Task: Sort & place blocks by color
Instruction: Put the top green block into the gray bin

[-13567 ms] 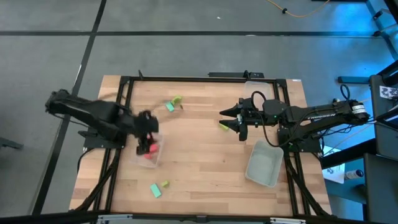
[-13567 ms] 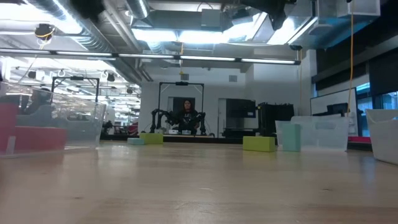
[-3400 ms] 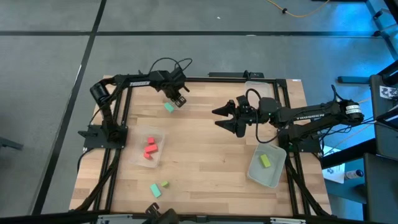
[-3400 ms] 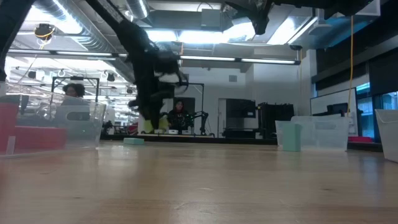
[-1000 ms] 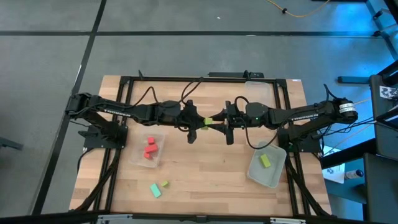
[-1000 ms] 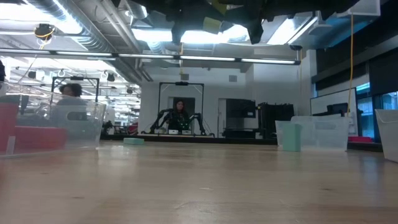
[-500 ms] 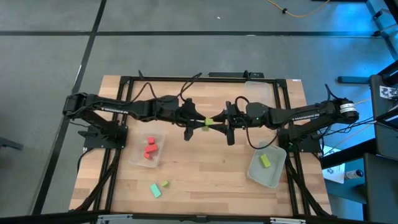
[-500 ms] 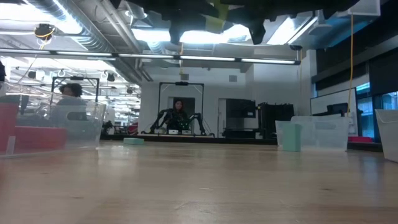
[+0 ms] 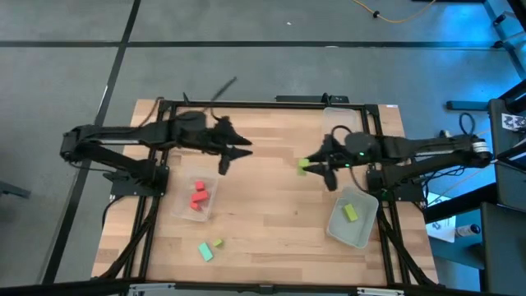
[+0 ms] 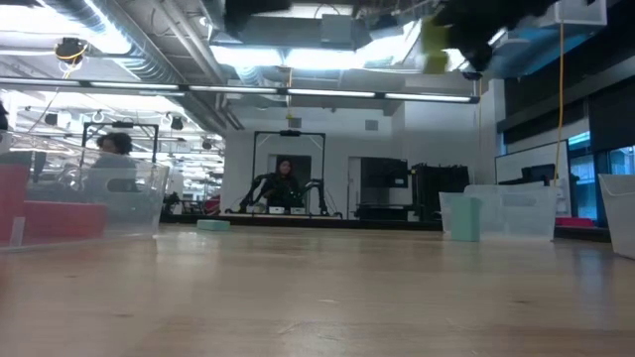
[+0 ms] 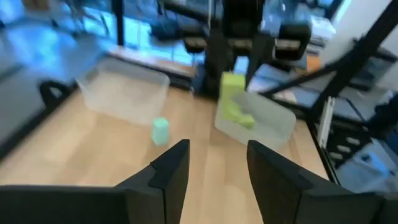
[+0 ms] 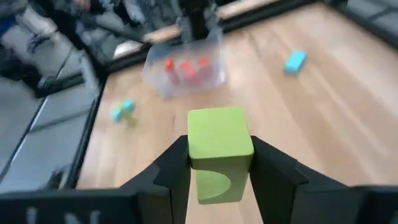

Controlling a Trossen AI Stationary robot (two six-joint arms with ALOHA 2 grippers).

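Right wrist view, nearest item: one yellow-green block (image 12: 219,149), clamped between the fingers of my right gripper (image 9: 316,170), held clear above the wood so it can travel to the tray (image 9: 332,233) by the right edge, where a matching yellow-green block (image 9: 351,213) already lies. Next out: my left gripper (image 9: 234,158), fingers apart and holding nothing, over the table's far middle. Farther: red blocks (image 9: 197,196) together in the left tray (image 9: 210,178); a teal block (image 9: 205,252) and a small yellow-green block (image 9: 218,243) loose near the front edge, unsorted.
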